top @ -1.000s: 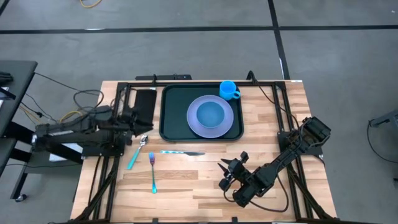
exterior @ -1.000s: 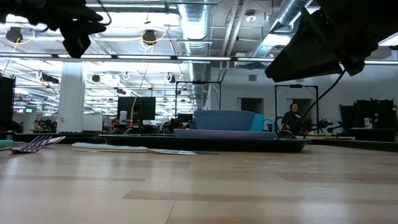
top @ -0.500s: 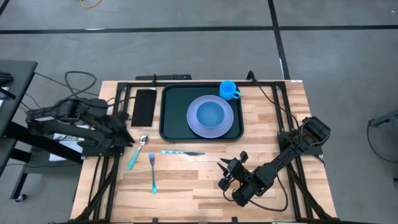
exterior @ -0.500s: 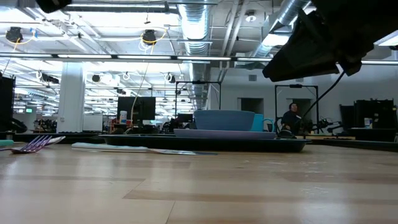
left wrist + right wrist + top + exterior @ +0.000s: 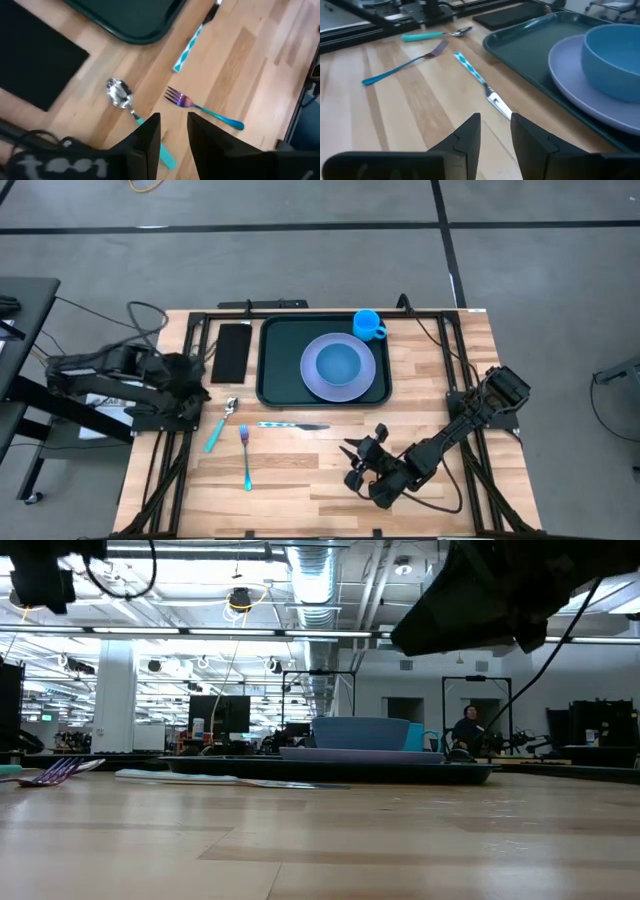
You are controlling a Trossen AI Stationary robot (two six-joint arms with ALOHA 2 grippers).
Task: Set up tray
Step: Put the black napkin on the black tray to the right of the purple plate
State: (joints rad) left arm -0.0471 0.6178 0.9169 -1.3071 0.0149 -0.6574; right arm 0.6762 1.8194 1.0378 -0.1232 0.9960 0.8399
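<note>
The dark green tray (image 5: 275, 370) lies at the table's far middle and also shows in the right wrist view (image 5: 530, 45). On it are a lilac plate (image 5: 312, 375) with a blue bowl (image 5: 340, 362). A blue cup (image 5: 368, 325) stands at its far right corner. A spoon (image 5: 220, 423), fork (image 5: 244, 455) and knife (image 5: 292, 425) lie on the wood near the tray. My left gripper (image 5: 190, 380) hovers over the table's left edge, above the spoon (image 5: 120, 95), fingers narrowly apart. My right gripper (image 5: 355, 465) hovers near the knife (image 5: 480, 82), also narrowly apart and empty.
A small black rectangle (image 5: 232, 352) lies left of the tray. Black frame rails run along the table's left and right sides. Bare wood stretches across the near half. A person (image 5: 465, 730) sits far behind the table.
My left gripper has drawn back from beside the black rectangle toward the table's left edge. My right gripper has shifted a little toward the table's left. The cutlery, tray and dishes have stayed put.
</note>
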